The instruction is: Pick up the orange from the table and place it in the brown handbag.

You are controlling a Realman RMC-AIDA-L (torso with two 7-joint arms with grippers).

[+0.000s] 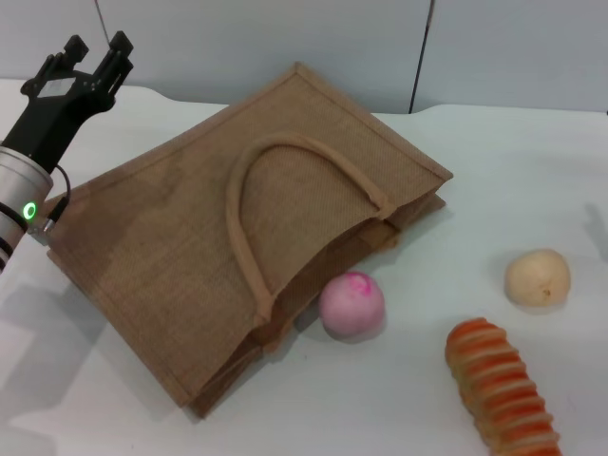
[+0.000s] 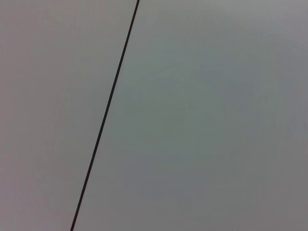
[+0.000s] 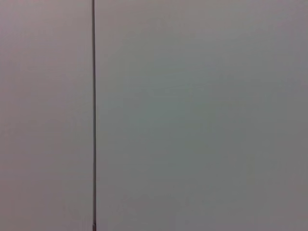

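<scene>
The brown handbag [image 1: 237,237] lies flat on the white table [image 1: 532,180], its handles [image 1: 249,228] looped on top and its mouth toward the front right. No smooth round orange fruit shows in any view. My left gripper [image 1: 95,47] is raised at the far left, above and behind the bag's left corner, open and empty. My right gripper is out of view. Both wrist views show only a plain grey wall with a dark seam.
A pink ball [image 1: 351,304] rests against the bag's mouth. A pale beige ball [image 1: 537,277] sits to the right. An elongated orange-and-cream ribbed item [image 1: 499,385] lies at the front right. A grey wall [image 1: 285,38] stands behind the table.
</scene>
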